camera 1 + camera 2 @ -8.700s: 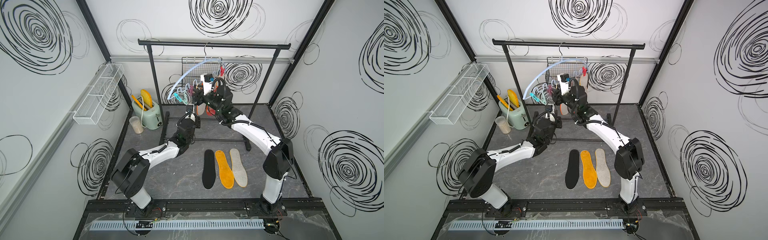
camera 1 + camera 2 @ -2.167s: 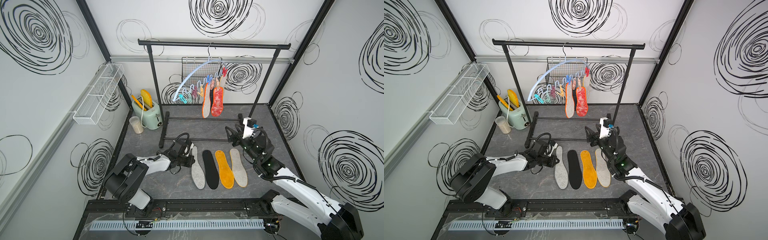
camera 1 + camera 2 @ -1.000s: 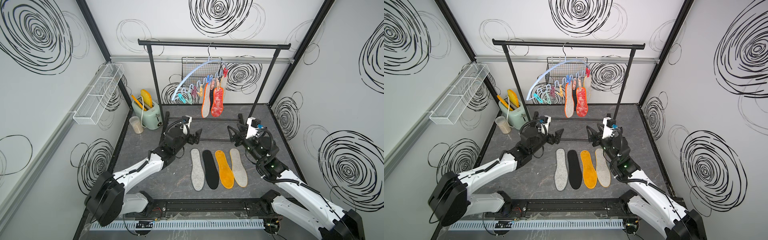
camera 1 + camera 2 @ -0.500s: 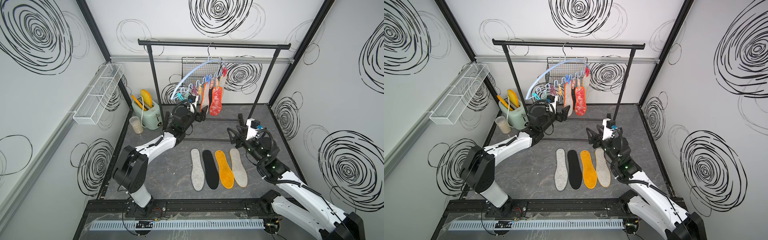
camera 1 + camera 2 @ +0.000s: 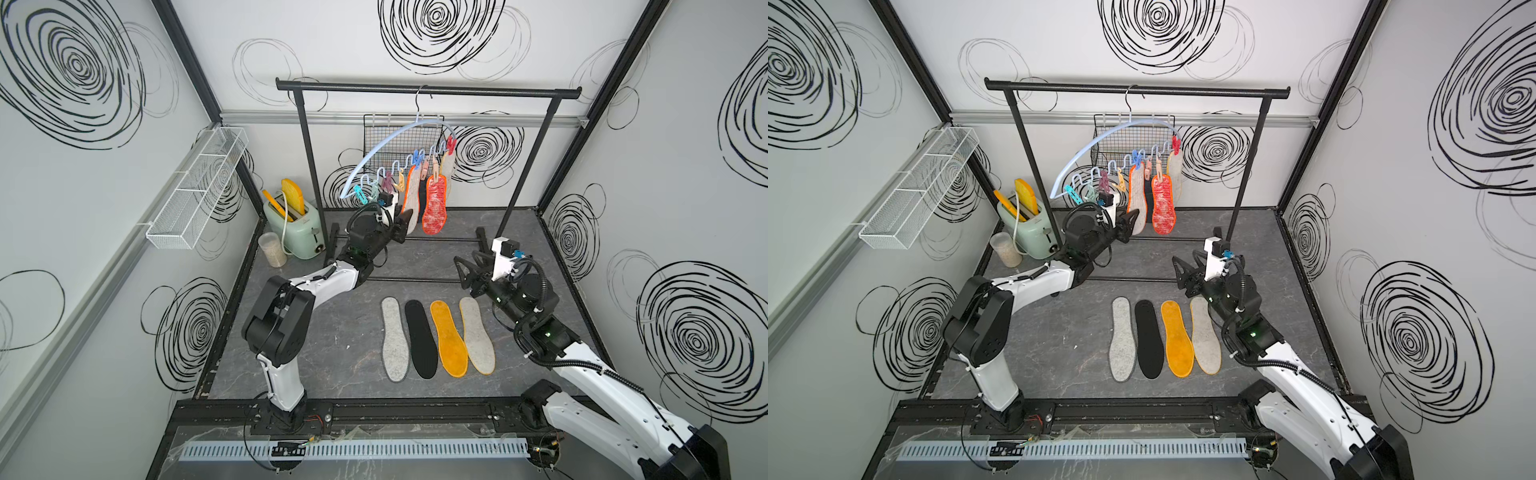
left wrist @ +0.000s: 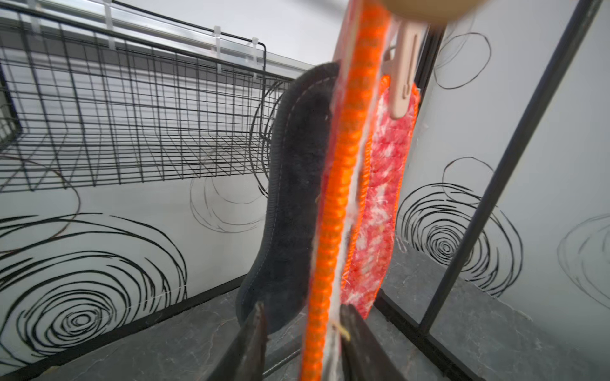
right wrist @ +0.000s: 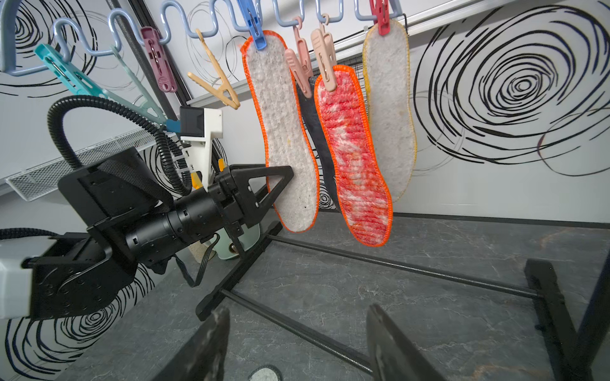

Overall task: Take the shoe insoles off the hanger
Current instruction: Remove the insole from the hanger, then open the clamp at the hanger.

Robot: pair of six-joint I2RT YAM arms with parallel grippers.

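Grey felt edged in orange: in both top views the orange-edged insole (image 5: 411, 197) is hanging near the middle of the hanger (image 5: 386, 143). Its long axis is running vertically, with the free end pointing down at the worktop (image 5: 332, 353). The left gripper (image 5: 405, 220) is reaching that lower end. The right gripper (image 5: 467, 272) is hovering empty, jaws apart. 4 laid insoles (image 5: 1148, 338) are lying toward the worktop's front edge.

In the left wrist view the felt is showing edge-on between the jaws. 1 jaw is standing apart from it, so the gripper is open around it. Pulling now would likely slip off, or set the black insole (image 6: 293, 198) swinging.

In the right wrist view the blue peg (image 7: 255, 33) is clamping the top end. A hard tug could tip the hanger instead of freeing the felt.
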